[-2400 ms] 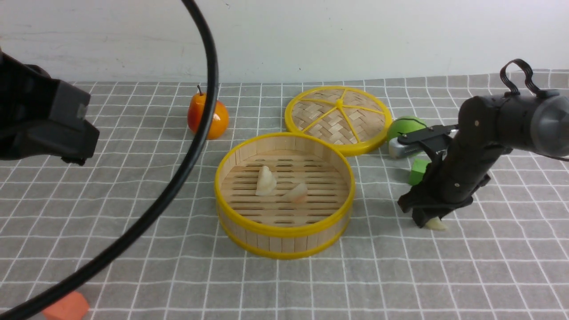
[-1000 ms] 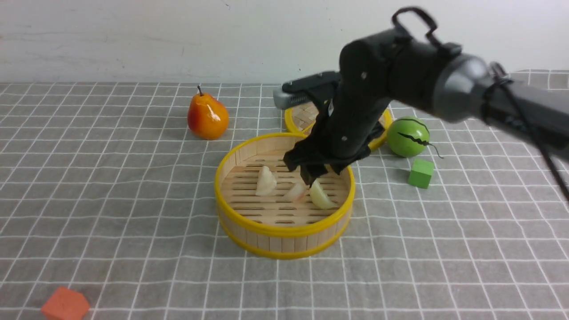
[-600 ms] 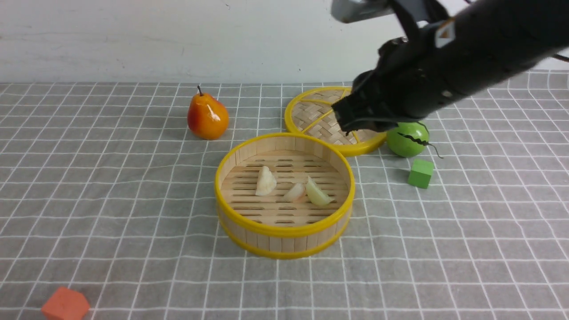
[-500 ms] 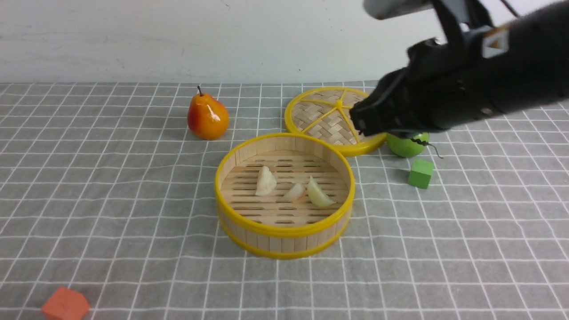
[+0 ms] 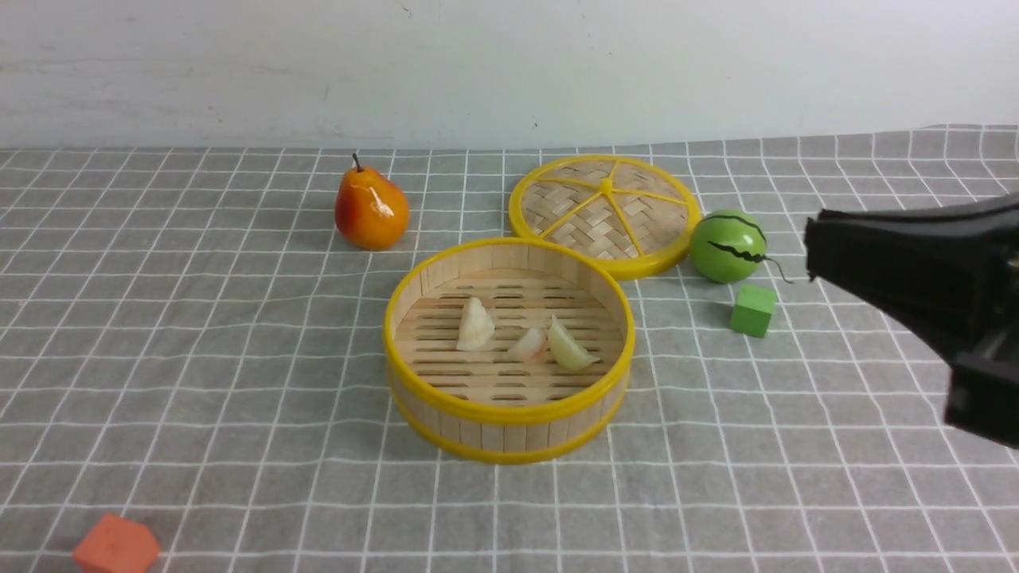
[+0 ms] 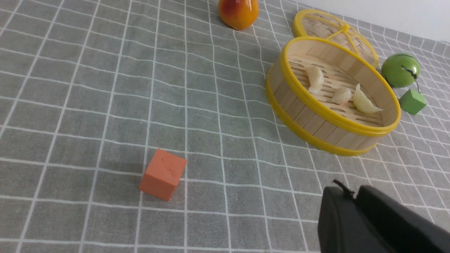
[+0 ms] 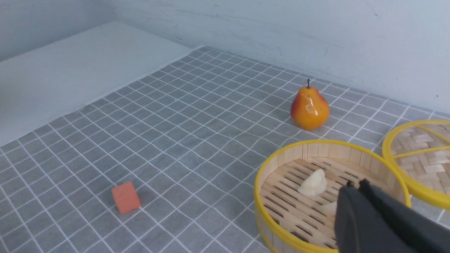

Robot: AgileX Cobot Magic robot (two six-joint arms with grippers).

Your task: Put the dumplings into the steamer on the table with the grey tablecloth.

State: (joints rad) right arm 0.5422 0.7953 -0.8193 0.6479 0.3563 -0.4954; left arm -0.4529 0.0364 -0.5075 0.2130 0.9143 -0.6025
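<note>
Released into the steamer (image 5: 511, 412) over the last few seconds, the third dumpling (image 5: 568, 347), which began on the cloth beneath the right gripper (image 7: 362, 186), now lies on the slatted floor near the steamer's right side. Two more dumplings lie there: a pinkish-white one (image 5: 527, 344) just beside it, and an off-white one (image 5: 475, 325) farther left. With all three inside, the task looks done.

Behind the steamer and to its right is a woven lid with yellow ribs (image 5: 607, 207). Right of the steamer are a green toy melon (image 5: 728, 246) and a green cube (image 5: 753, 311); behind it, to the left, a red-orange pear (image 5: 371, 208). An orange block (image 5: 117, 544) lies nearer the camera, well to its left.

The right arm has drawn back from the steamer, its fingers together and holding nothing. The left gripper (image 6: 342, 188) looks closed, also without a load.
</note>
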